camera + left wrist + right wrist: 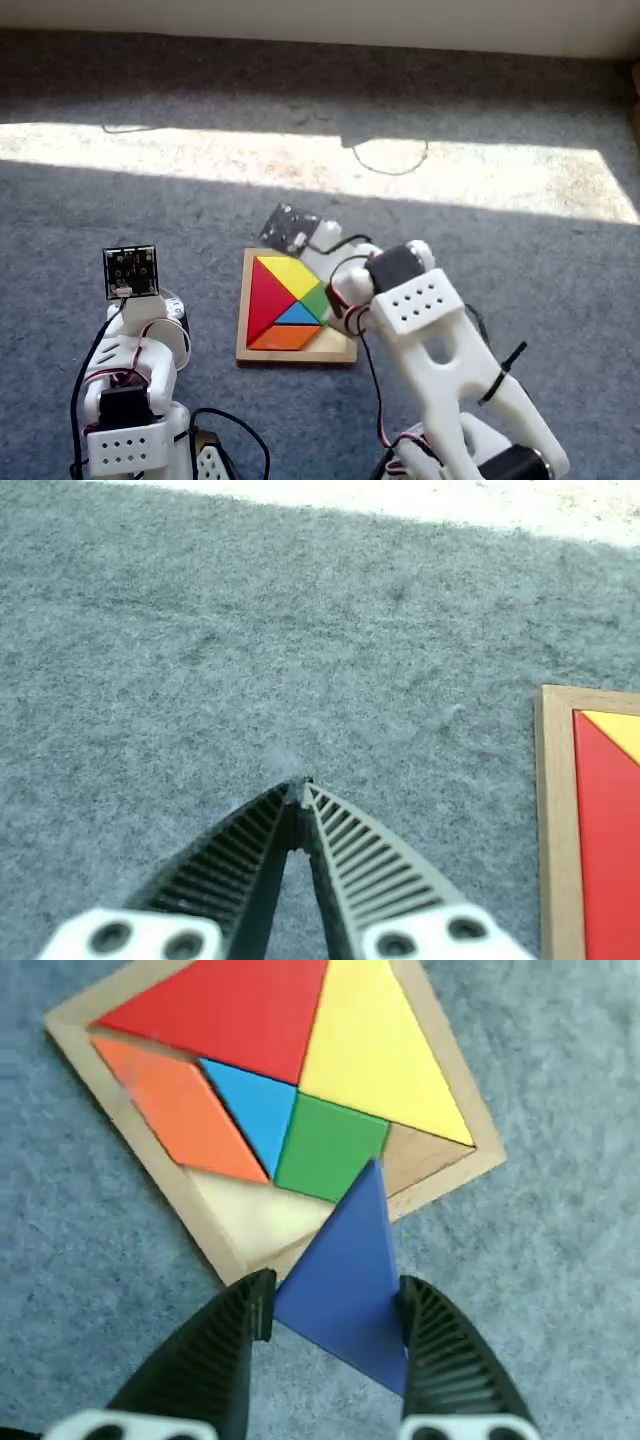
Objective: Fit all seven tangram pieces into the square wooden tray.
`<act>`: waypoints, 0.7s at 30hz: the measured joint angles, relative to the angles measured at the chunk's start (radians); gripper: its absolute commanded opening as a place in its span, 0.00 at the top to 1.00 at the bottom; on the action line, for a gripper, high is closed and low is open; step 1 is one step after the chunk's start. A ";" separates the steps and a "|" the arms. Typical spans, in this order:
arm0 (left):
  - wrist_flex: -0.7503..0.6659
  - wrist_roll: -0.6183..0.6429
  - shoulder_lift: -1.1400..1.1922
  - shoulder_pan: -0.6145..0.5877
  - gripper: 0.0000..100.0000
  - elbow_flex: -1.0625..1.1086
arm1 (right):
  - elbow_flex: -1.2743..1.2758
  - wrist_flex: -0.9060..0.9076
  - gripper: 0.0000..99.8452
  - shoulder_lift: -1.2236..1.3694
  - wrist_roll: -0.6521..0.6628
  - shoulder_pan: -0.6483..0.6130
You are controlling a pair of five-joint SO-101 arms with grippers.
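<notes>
Five pieces (230, 1010) sat in tray (243, 310); right gripper (336, 1285) pinched dark blue triangle (355, 1240) (left gripper (300, 785) pressed together), needing alignment with bare corner (255, 1215).

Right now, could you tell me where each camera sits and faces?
High view: fixed overhead, looking down on grey carpet; left arm and right arm at the near edge, wooden tray between.
Left wrist view: on the left arm, looking along its shut left hand at carpet beside the tray.
Right wrist view: on the right arm, looking down past the right hand, gripping a blue triangle, onto the tray.
Shared: all show the tray's red triangle.
</notes>
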 measured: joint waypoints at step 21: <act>0.000 0.000 0.000 0.000 0.99 0.000 | 0.411 -0.410 0.71 -0.135 0.238 -0.173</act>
